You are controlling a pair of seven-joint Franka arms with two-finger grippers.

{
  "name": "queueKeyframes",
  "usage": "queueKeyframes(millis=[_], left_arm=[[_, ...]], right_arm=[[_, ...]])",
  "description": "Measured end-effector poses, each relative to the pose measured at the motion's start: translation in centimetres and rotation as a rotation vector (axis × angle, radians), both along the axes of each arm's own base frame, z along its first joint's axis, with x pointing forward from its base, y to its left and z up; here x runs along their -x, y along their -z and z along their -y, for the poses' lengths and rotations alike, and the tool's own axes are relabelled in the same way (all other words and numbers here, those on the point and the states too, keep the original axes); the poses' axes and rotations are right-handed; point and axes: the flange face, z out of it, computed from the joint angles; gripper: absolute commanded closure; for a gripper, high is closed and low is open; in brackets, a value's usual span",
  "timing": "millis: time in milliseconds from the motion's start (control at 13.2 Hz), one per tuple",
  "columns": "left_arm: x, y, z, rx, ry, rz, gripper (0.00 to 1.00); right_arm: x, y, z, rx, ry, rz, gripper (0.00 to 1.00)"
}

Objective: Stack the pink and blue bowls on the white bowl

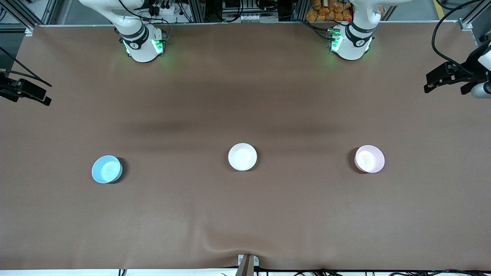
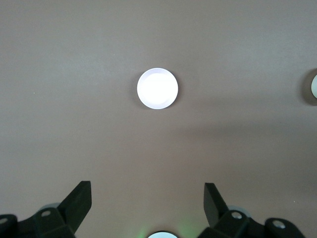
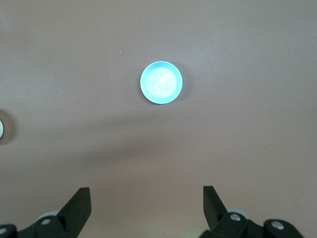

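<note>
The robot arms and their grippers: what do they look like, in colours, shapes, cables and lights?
Both arms are glossy white with rounded joints and black rings near the base; each base glows green, and black cables run along them. The left gripper and the right gripper have matte black, wedge-shaped fingers on black bodies with small silver screws.

Colours of the bowls, table cover and robot hardware

The blue bowl is plain light sky-blue and reads brighter cyan in the right wrist view. The white bowl is plain matte white, without pattern. The pink bowl is plain pale pink and appears almost white in the left wrist view. The table cover is uniform brown. Both arm bases are white with black bands and green lights. The left gripper and the right gripper have black fingers.
</note>
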Motion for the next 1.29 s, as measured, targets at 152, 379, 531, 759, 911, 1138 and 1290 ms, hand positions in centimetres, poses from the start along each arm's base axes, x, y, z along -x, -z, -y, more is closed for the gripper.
queueKeyframes(millis=[152, 379, 531, 759, 911, 1138, 1290], left_arm=[[0.0, 0.0, 0.0, 0.000, -0.001, -0.001, 0.00], [0.1, 0.1, -0.3, 0.000, -0.005, -0.010, 0.00], [0.1, 0.6, -0.8, -0.001, -0.014, -0.025, 0.00], [-0.2, 2.6, -2.4, -0.001, -0.042, -0.060, 0.00], [-0.7, 4.8, -3.3, 0.000, -0.057, -0.080, 0.00], [-2.0, 8.3, -4.0, -0.003, -0.069, -0.119, 0.00], [-3.3, 11.1, -6.2, 0.006, -0.066, -0.121, 0.00]], right_arm=[[0.0, 0.0, 0.0, 0.000, 0.000, 0.000, 0.00], [0.0, 0.0, 0.0, 0.000, 0.000, 0.000, 0.00], [0.0, 0.0, 0.0, 0.000, 0.000, 0.000, 0.00], [0.0, 0.0, 0.0, 0.000, 0.000, 0.000, 0.00], [0.0, 0.0, 0.0, 0.000, 0.000, 0.000, 0.00], [0.0, 0.0, 0.0, 0.000, 0.000, 0.000, 0.00], [0.0, 0.0, 0.0, 0.000, 0.000, 0.000, 0.00]])
